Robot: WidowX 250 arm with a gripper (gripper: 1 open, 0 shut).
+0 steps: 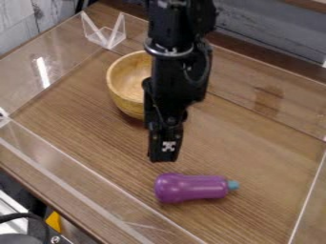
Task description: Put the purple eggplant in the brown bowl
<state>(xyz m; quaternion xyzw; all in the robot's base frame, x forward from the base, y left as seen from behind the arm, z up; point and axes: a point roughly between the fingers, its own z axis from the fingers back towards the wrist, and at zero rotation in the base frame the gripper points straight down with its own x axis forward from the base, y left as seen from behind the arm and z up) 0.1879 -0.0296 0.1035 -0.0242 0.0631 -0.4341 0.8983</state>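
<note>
The glossy purple eggplant (193, 189) with its blue-teal cap lies on its side on the bench (76, 143), apart from the round, light-brown wooden bowl (128, 78), which sits upright.
</note>
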